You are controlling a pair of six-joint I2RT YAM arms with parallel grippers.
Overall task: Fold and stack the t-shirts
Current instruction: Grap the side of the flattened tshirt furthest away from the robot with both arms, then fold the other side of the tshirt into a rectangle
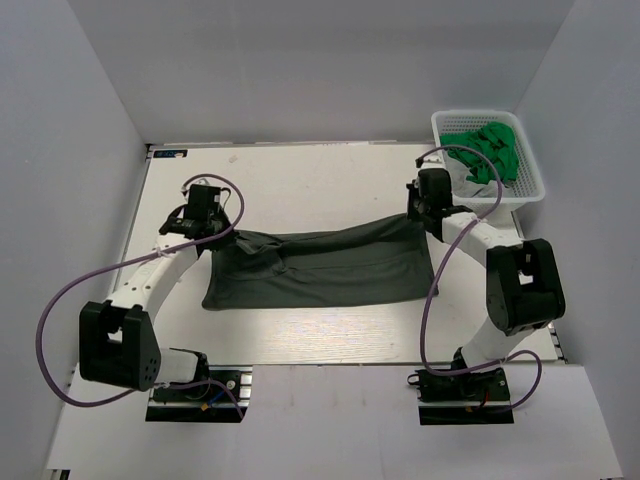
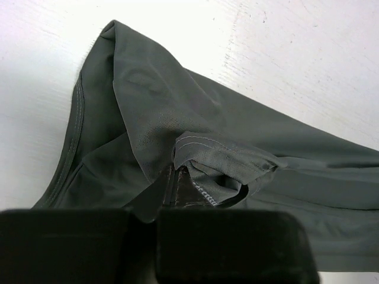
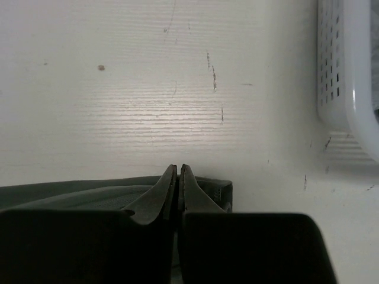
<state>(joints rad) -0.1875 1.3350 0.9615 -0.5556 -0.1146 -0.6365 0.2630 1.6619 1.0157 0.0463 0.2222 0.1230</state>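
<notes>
**Status: grey t-shirt held at both ends, basket at the far right corner**

My left gripper is closed on a bunched fold at the left end of the grey t-shirt. My right gripper is pinched shut on the shirt's far right corner. The shirt spans the middle of the table between the two grippers. Its near edge lies flat on the table and it has creases near the left end.

A white lattice basket stands at the far right corner of the table, just beside my right gripper. It holds the green t-shirts in a crumpled heap.

Limits of view:
- My right arm's purple cable crosses the basket's near left side.
- I cannot count the green shirts.
- The left wrist view shows a stitched hem above my fingers. The cloth inside the grip is hidden behind them.
</notes>
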